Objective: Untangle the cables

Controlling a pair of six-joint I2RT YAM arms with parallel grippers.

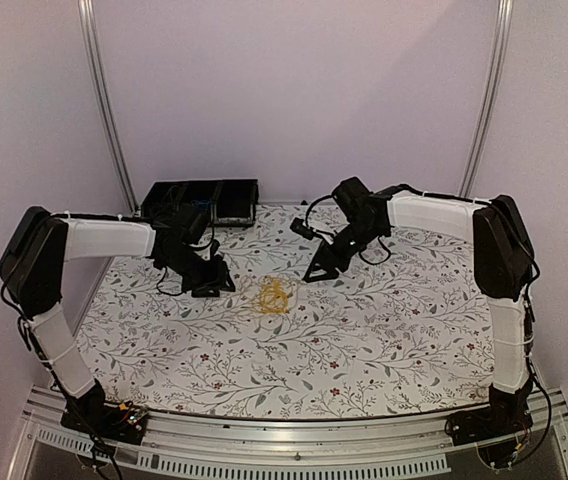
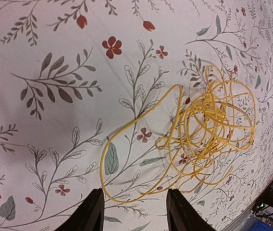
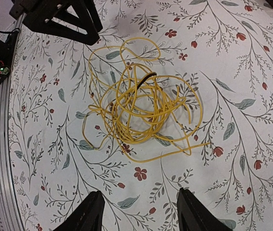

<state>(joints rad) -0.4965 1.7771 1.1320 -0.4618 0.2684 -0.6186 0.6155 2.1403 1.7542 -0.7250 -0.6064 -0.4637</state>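
Along the far edge of the table (image 1: pixel 384 340), left of centre, one black bin (image 1: pixel 234 190) is set, partly covered by the left arm. Its inside is too dark from above to be read. What appears to be a bluish patch in it cannot be named.

One tangle of cables (image 1: pixel 275 295) is counted, lying flat on the flowered cloth near the middle of the table, between the two grippers and well apart from the bin. Every strand that can be followed is yellow. One short dark stretch (image 3: pixel 143 82) is seen near the top of the heap in the right wrist view. The coils are piled over one another, and several loose loops are thrown out around them.

Two grippers are counted, each with two fingers. The left gripper (image 1: pixel 214 283) is lowered just left of the tangle. In its wrist view the jaws are held moderately apart around bare cloth, with nothing clamped. One wide outer loop (image 2: pixel 127 144) of the tangle (image 2: pixel 208 120) is spread toward that gripper (image 2: pixel 135 192), and its near curve is drawn across the gap between the fingertips on the cloth.

The right gripper (image 1: pixel 321 268) is poised just right of the tangle. In its wrist view its jaws (image 3: pixel 140 195) are parted fairly wide over bare cloth and nothing is held, while the heap (image 3: pixel 136 103) lies apart from them.
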